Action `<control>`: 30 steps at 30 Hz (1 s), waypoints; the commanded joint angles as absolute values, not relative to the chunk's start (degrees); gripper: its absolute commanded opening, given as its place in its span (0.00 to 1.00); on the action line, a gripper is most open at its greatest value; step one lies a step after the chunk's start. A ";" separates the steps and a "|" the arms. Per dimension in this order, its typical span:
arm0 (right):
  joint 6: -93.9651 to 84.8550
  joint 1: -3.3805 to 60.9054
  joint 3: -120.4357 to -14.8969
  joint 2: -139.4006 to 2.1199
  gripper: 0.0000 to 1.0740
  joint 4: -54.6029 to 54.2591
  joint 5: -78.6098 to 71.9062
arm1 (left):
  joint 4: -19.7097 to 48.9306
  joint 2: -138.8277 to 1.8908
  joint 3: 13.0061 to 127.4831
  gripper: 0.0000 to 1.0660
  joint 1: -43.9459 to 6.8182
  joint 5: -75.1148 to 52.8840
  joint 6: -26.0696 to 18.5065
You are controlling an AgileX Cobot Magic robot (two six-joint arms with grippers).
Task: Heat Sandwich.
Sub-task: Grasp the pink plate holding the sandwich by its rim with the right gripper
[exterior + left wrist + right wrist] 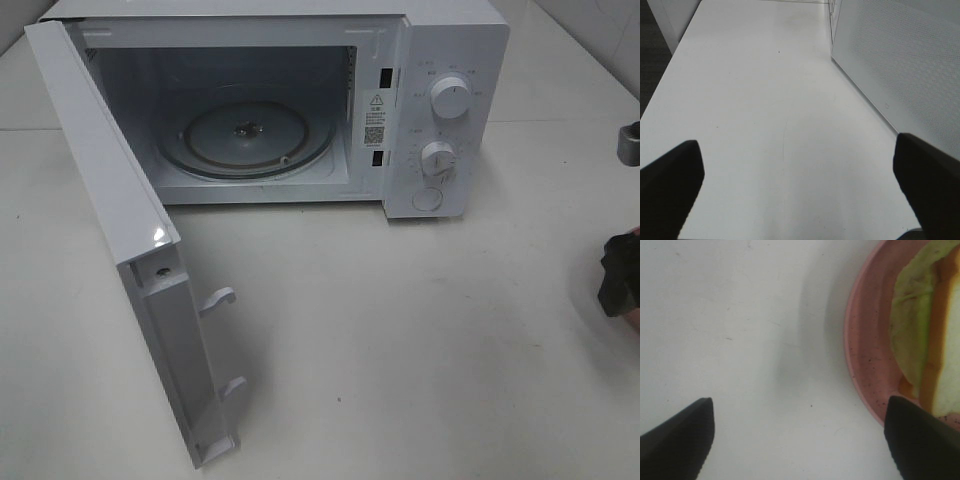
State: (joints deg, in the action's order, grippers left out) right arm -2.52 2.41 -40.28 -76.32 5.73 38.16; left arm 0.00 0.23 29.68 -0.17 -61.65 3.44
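Only part of the sandwich [925, 325] shows: green leaf, an orange-brown band and pale bread, cut off at the edge of the right wrist view. It lies on a pink plate [862, 365], of which only an arc of rim is visible. The right gripper [799, 409] hangs over the white table [740, 315], jaws spread wide with nothing between them. The plate's rim reaches just inside the gap beside one finger [920, 445]. The sandwich sits just ahead of that finger, not between the jaws.

From the high camera the right arm [620, 275] is a dark shape clipped at the frame's edge, its gripper impossible to make out. The left gripper [797, 147] is likewise wide open and holding nothing above the table. The perforated panel of the microwave door [900, 65] stands just beyond one finger [930, 185]. The microwave [450, 40] stands with that door swung wide, its glass turntable [245, 140] exposed and two dials [451, 98] on its panel.
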 commanded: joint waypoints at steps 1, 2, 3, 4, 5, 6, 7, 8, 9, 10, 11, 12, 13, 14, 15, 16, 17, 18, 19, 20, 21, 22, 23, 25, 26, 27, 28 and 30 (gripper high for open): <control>-1.78 0.86 -40.45 -76.55 0.81 7.56 36.33 | 0.40 1.15 29.68 0.92 -0.06 -61.36 3.38; -1.78 0.52 -40.45 -76.83 0.80 7.56 35.81 | 0.40 1.15 29.68 0.92 -0.06 -61.36 3.38; -1.72 -0.23 -40.85 -78.21 0.80 7.56 35.41 | 0.40 1.15 29.68 0.92 -0.06 -61.36 3.38; -1.72 -0.57 -41.14 -79.07 0.80 7.62 35.47 | 0.40 1.15 29.68 0.92 -0.06 -61.36 3.38; -1.72 -0.57 -41.14 -79.07 0.80 7.62 35.47 | 0.40 1.15 29.68 0.92 -0.06 -61.36 3.38; -1.66 -0.74 -41.60 -80.04 0.79 7.62 35.47 | 0.40 1.15 29.68 0.92 -0.06 -61.36 3.38; -1.60 -0.92 -42.63 -81.76 0.79 8.08 35.47 | 0.40 1.15 29.68 0.92 -0.06 -61.36 3.38; -1.55 -1.26 -43.14 -82.56 0.79 8.48 35.47 | 0.40 1.15 29.68 0.92 -0.06 -61.36 3.38; -1.32 -1.38 -43.83 -83.59 0.79 8.59 35.41 | 0.40 1.15 29.68 0.92 -0.06 -61.36 3.38; -1.32 -1.38 -43.83 -83.59 0.79 8.59 35.41 | 0.40 1.15 29.68 0.92 -0.06 -61.36 3.38; -1.03 -1.38 -44.40 -84.68 0.78 8.88 35.41 | 0.40 1.15 29.68 0.92 -0.06 -61.36 3.38; -0.52 -1.38 -45.78 -86.69 0.78 9.97 35.35 | 0.40 1.15 29.68 0.92 -0.06 -61.36 3.38; -0.40 -1.38 -46.29 -87.55 0.78 10.20 35.35 | 0.40 1.15 29.68 0.92 -0.06 -61.36 3.38; -0.40 -1.38 -46.87 -88.64 0.78 10.37 35.29 | 0.40 1.15 29.68 0.92 -0.06 -61.36 3.38; -0.40 -1.38 -46.87 -88.64 0.78 10.37 35.29 | 0.40 1.15 29.68 0.92 -0.06 -61.36 3.38; -0.40 -1.38 -47.61 -90.53 0.77 10.37 34.95 | 0.40 1.15 29.68 0.92 -0.06 -61.36 3.38; -0.40 -1.38 -47.96 -91.56 0.77 10.37 34.61 | 0.40 1.15 29.68 0.92 -0.06 -61.36 3.38; -0.40 -1.38 -48.24 -92.59 0.77 10.43 34.38 | 0.40 1.15 29.68 0.92 -0.06 -61.36 3.38; -0.40 -1.38 -48.24 -92.59 0.77 10.43 34.38 | 0.40 1.15 29.68 0.92 -0.06 -61.36 3.38; -0.40 -1.38 -48.53 -93.51 0.77 10.43 34.09 | 0.40 1.15 29.68 0.92 -0.06 -61.36 3.38; -0.40 -1.38 -49.05 -95.05 0.77 10.60 33.86 | 0.40 1.15 29.68 0.92 -0.06 -61.36 3.38; -0.40 -1.38 -49.27 -95.86 0.76 10.60 33.58 | 0.40 1.15 29.68 0.92 -0.06 -61.36 3.38; -0.40 -1.38 -49.45 -96.49 0.76 10.66 33.46 | 0.40 1.15 29.68 0.92 -0.06 -61.36 3.38; -0.40 -1.38 -49.56 -97.86 0.76 10.94 32.83 | 0.40 1.15 29.68 0.92 -0.06 -61.36 3.38; -0.34 -1.38 -49.56 -98.43 0.76 11.00 32.54 | 0.40 1.15 29.68 0.92 -0.06 -61.36 3.38; -0.34 -1.38 -49.56 -99.06 0.75 11.00 32.26 | 0.40 1.15 29.68 0.92 -0.06 -61.36 3.38; -0.34 -1.38 -49.56 -99.58 0.75 11.00 32.09 | 0.40 1.15 29.68 0.92 -0.06 -61.36 3.38; 0.00 -1.38 -49.56 -100.55 0.75 11.00 31.17 | 0.40 1.15 29.68 0.92 -0.06 -61.36 3.38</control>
